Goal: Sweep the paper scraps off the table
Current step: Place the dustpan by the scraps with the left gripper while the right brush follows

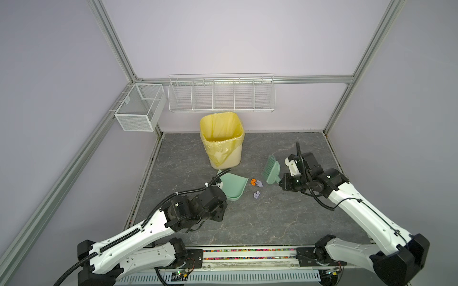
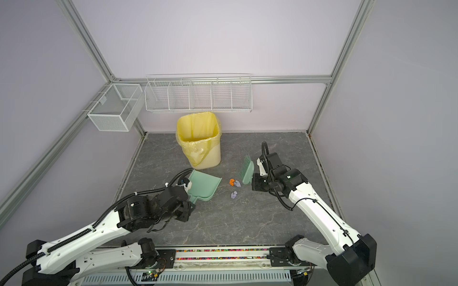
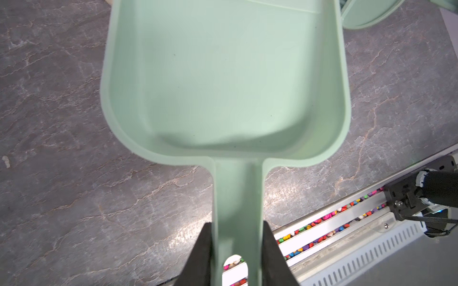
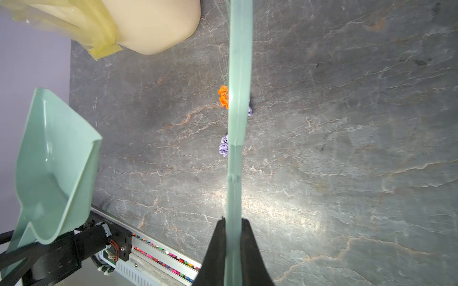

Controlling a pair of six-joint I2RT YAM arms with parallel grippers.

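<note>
We see three paper scraps [image 1: 259, 183] on the dark veined surface [image 1: 272, 218] — one bright orange and one lilac touching each other, and a second lilac near them on the robot's side. They lie between the mint-green dustpan [image 1: 234, 184] and the matching brush [image 1: 272, 173], in front of the cream bin [image 1: 235, 156] with its yellow liner [image 1: 218, 128].

We judge these wads to be almost weightless, soft and springy. They are crumpled paper with sharp wrinkles, likely to roll or skitter over the smooth, stone-like slab rather than drag. They look too small and loose to pinch one by one. We would handle them only through the tools, meeting them low with the bristles on the side away from the dustpan. We would push gently, since a fast stroke could flick them past the lip.

The left pincer [image 3: 237, 226] is clamped on the dustpan's flat handle, with a black finger on each edge. The pan looks like rigid moulded plastic, smooth and empty inside, with raised walls and an open lip turned toward the scraps. The right pincer [image 4: 233, 220] is closed tight on the thin handle of the brush, which appears edge-on in the right wrist view — the scraps peep out on either side of it. The bristles are fine, pale and flexible. We cannot tell whether they touch the surface.
</note>
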